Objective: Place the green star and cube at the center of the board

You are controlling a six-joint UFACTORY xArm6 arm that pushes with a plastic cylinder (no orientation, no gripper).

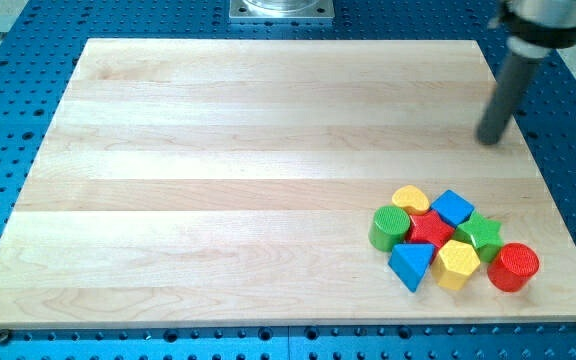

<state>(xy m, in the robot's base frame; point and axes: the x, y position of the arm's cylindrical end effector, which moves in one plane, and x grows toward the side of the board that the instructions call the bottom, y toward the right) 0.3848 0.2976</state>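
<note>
My tip [490, 139] has nothing to open or close; it is a bare rod touching no block, sitting near the board's [218, 150] right edge, well above the cluster at the view's lower right. The green star [480, 232] is wedged between the blue cube [453, 207], red star [430, 229], yellow hexagonal block [457, 263] and red cylinder [513, 267]. The yellow heart-like block [410, 198], green cylinder [389, 227] and blue triangle [411, 265] crowd the left side. I judge that any push into the pack could drag neighbours along, or spin the star off toward the edge.
</note>
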